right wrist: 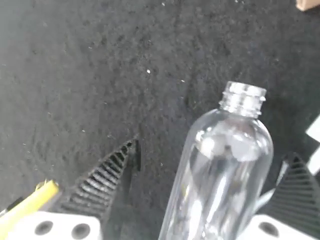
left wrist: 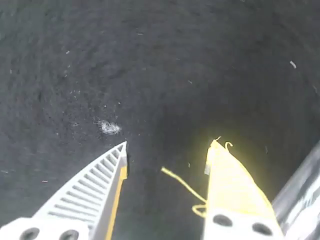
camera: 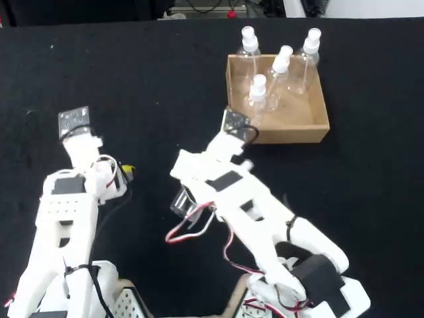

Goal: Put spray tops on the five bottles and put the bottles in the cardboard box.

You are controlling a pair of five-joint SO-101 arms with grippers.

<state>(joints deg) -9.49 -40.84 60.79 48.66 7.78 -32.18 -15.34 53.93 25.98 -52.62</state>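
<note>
Uncapped and clear, the bottle (right wrist: pixel 220 170) lies lengthwise between the right gripper's (right wrist: pixel 214 152) wide-spread jaws, a gap on one side, near the box (camera: pixel 311 126). It looks light, thin-walled and slick, apt to squash or slip; mid-body seems the best hold, leaving the threaded neck (right wrist: pixel 243 97) free. Farther from the box, the left gripper (left wrist: pixel 169 143) hangs open, empty. Four topped bottles (camera: pixel 281 66) stand in the box.

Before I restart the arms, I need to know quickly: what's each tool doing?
Left tool: open, empty.
Right tool: open, a bottle between its jaws.
</note>
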